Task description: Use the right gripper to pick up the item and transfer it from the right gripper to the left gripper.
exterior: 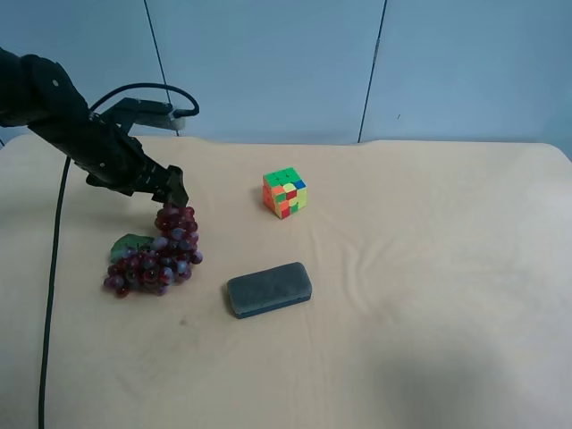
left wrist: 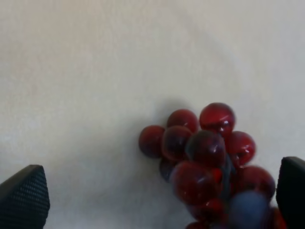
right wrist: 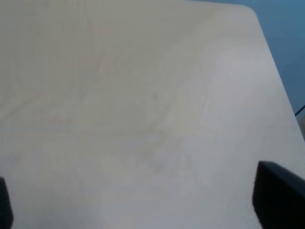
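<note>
The bunch of dark red grapes (exterior: 161, 255) lies on the beige table (exterior: 429, 268) at the exterior high view's left, its green leaf (exterior: 130, 243) at the lower-left end. The left gripper (exterior: 174, 192), on the black arm with a dark box, hangs over the bunch's upper end. In the left wrist view the left gripper (left wrist: 157, 191) has its fingers wide apart, with the grapes (left wrist: 205, 152) between them, nearer one finger and gripped by neither. The right gripper (right wrist: 140, 198) is open over bare table and out of the exterior high view.
A multicoloured puzzle cube (exterior: 284, 192) stands mid-table. A dark grey-green oblong case (exterior: 268, 289) lies in front of it, right of the grapes. A black cable (exterior: 54, 268) hangs from the arm at the view's left. The table's far edge meets a blue wall.
</note>
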Robot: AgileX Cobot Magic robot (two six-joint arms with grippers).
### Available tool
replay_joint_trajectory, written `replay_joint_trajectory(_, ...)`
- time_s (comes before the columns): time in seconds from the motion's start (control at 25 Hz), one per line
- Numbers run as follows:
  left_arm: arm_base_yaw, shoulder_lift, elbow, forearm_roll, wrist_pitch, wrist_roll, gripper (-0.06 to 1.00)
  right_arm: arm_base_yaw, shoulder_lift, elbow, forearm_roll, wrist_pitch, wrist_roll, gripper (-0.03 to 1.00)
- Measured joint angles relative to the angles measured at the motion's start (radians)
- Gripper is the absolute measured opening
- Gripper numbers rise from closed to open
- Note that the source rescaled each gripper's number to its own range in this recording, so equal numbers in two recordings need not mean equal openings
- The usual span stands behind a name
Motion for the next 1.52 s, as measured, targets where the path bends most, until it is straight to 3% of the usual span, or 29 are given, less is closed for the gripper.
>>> replay_joint_trajectory(0.44,0.0,-0.219,0.0,-0.01,0.132,0.0,0.96,0.0,0.0,0.0,0.0,0.0,0.0,0.99)
replay_joint_trajectory(0.56,0.0,-0.275,0.0,0.006,0.245,-0.012,0.96,0.0,0.0,0.0,0.0,0.0,0.0,0.99)
replay_joint_trajectory(0.72,0.0,-0.361,0.0,0.102,0.415,-0.109,0.96,0.0,0.0,0.0,0.0,0.0,0.0,0.99)
replay_joint_trajectory(0.96,0.0,-0.488,0.003,0.363,0.647,-0.349,0.96,0.0,0.0,0.0,0.0,0.0,0.0,0.99)
replay_joint_trajectory(1.04,0.0,-0.537,0.029,0.413,0.685,-0.399,0.95,0.0,0.0,0.0,0.0,0.0,0.0,0.99)
replay_joint_trajectory(1.52,0.0,-1.046,0.331,0.358,0.731,-0.426,0.93,0.0,0.0,0.0,0.0,0.0,0.0,0.99)
